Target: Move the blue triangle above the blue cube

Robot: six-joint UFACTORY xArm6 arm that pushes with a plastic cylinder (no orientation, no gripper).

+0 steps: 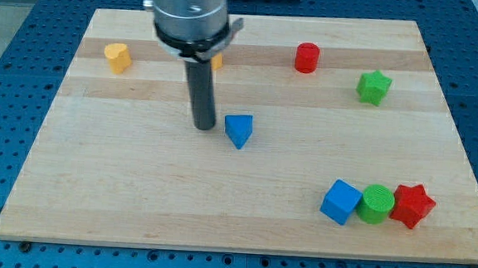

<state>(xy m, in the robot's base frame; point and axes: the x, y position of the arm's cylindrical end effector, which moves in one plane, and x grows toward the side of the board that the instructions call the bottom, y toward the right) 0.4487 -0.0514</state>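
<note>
My tip (204,128) is a bare rod with no hand to open. It sits just beside the blue triangle (239,131), at its 9 o'clock. The blue cube (340,202) lies at 4 o'clock, well apart. A crooked push could spin the triangle away.

wooden board (94,200) on a blue perforated table (13,20). my tip (203,128) down near the board's middle, just to the view's left of the blue triangle (239,131), small gap between them. blue cube (340,202) near the view's bottom right, touching the green cylinder (376,203), which touches the red star (412,205). red cylinder (307,57) and green star (373,86) toward the view's top right. yellow block (117,57) at top left; another yellow block (218,62) mostly hidden behind the rod.
</note>
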